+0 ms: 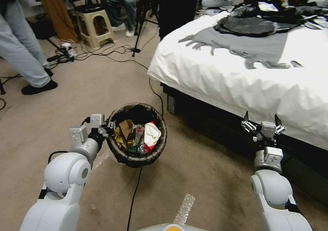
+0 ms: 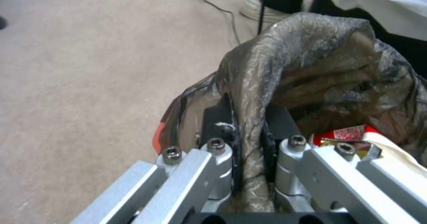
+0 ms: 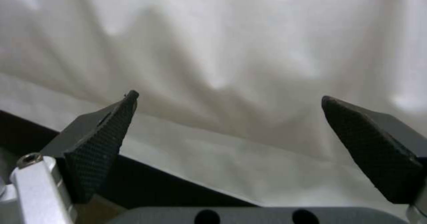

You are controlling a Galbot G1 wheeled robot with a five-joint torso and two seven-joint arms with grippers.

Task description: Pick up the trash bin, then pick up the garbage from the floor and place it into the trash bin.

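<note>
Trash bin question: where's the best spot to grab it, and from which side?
Probably the rim. The trash bin is round and wide, so only its thin, bag-covered edge fits between jaws. The left gripper pinches it there, from the robot's left side.

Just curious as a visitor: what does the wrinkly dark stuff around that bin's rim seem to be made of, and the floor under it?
The liner on the trash bin looks like thin plastic film: glossy, crinkled, partly see-through where the left gripper pinches it. The floor seems to be short-pile beige carpet, matte and faintly textured, though the exact fibre is hard to tell.
</note>
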